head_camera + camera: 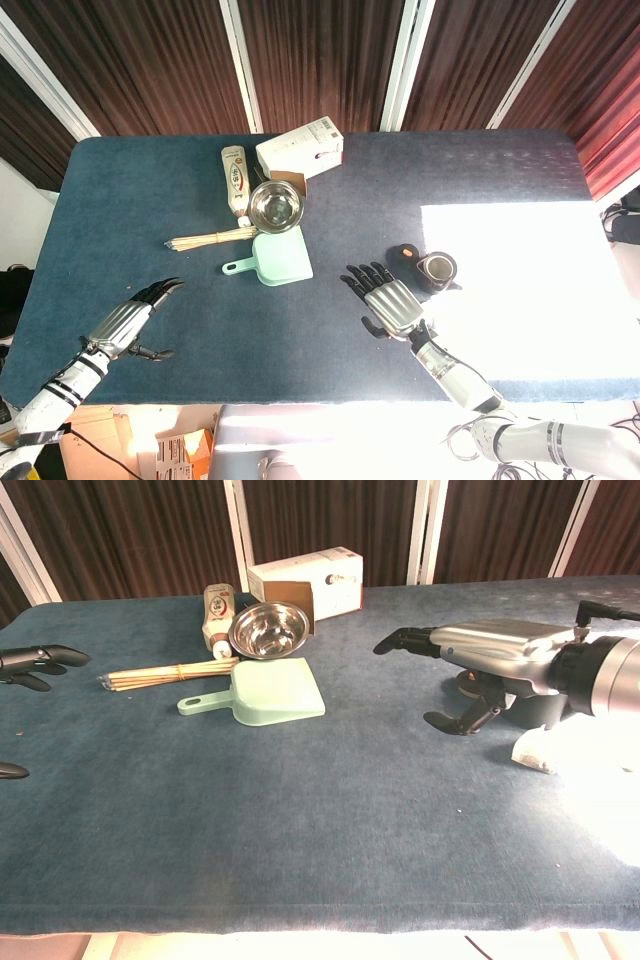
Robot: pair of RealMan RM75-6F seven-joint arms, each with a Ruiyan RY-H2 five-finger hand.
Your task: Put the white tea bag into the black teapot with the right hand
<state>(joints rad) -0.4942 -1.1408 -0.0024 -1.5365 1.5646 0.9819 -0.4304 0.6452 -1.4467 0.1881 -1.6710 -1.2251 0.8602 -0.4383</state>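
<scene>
Fingers (362, 276) of the right hand (388, 303) are stretching forward, spread apart and holding nothing, the palm hovering over bare blue cloth of the table (250, 340). Just right of that hand the black teapot (437, 270) is standing with its lid (404, 254) lying beside it; in the chest view the white tea bag (532, 750) is lying near the pot, at the border of a glaring sunlit patch. Wide open cloth is separating this hand from the left hand (130, 318), which is hovering near the table's left edge with fingers apart and empty. Farther back a mint green scoop (274, 260), a bundle of bamboo skewers (212, 238), a steel bowl (275, 206), a labelled bottle (235, 178) and a white carton (300, 148) are clustering together; their printing is too small to read.
</scene>
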